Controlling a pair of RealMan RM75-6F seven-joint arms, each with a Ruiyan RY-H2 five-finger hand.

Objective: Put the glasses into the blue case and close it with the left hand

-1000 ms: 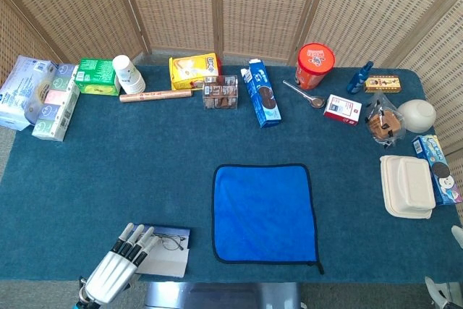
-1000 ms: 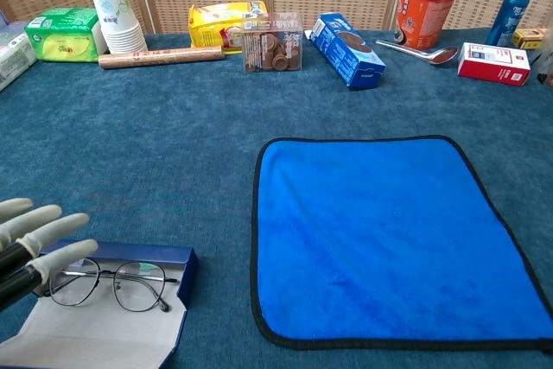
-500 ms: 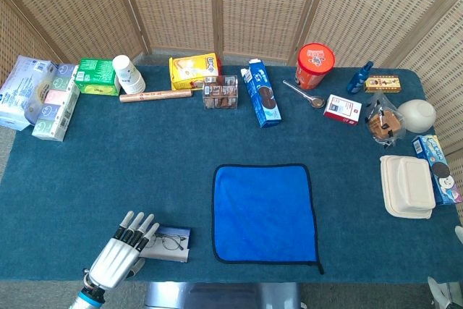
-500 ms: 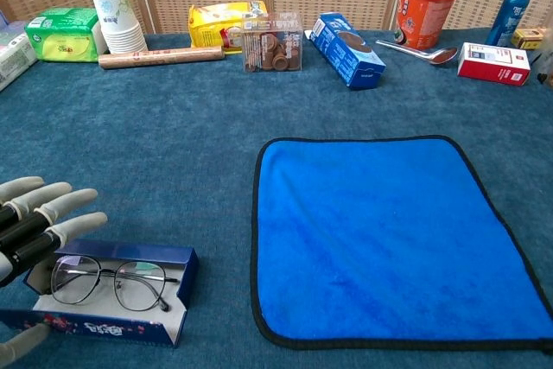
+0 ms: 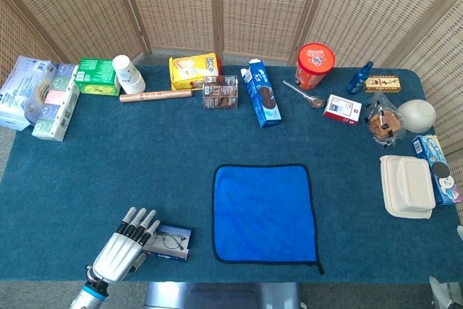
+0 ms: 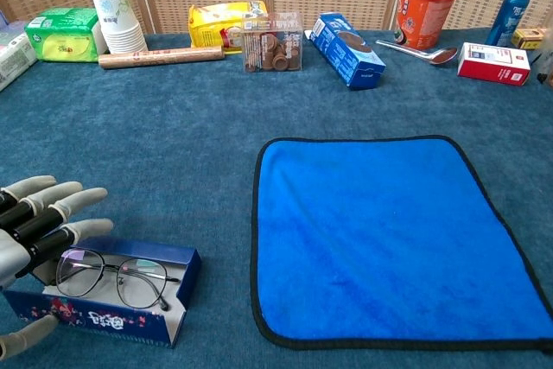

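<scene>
The thin wire-framed glasses with round clear lenses point(image 6: 112, 276) lie inside the long blue cardboard case point(image 6: 104, 300), near the front left corner of the dark teal cloth-covered table point(image 6: 199, 144). The case lies sideways, so its long side runs left to right. The glasses lie the same way, with the lenses side by side.

The front flap of the case, the part with small red print, is tipped up along the near edge. It is not folded over the top yet, so the case is not shut.

The white and black left hand point(image 6: 30, 235) is at the left end of the case. Its fingers point(image 6: 73, 206) are spread apart and reach over the back left corner, just above the glasses. One finger shows below, by the front of the flap. I cannot tell if the hand really grips the flap or only touches it.

The right hand only just shows at the edge of the head view, far from the case, so the left hand is the one right by the case. I think the next move is to push the flap away from the robot, over the glasses.

The bright blue square cloth with a black edge point(image 6: 389, 231) lies just to the right of the case, not touching it.
</scene>
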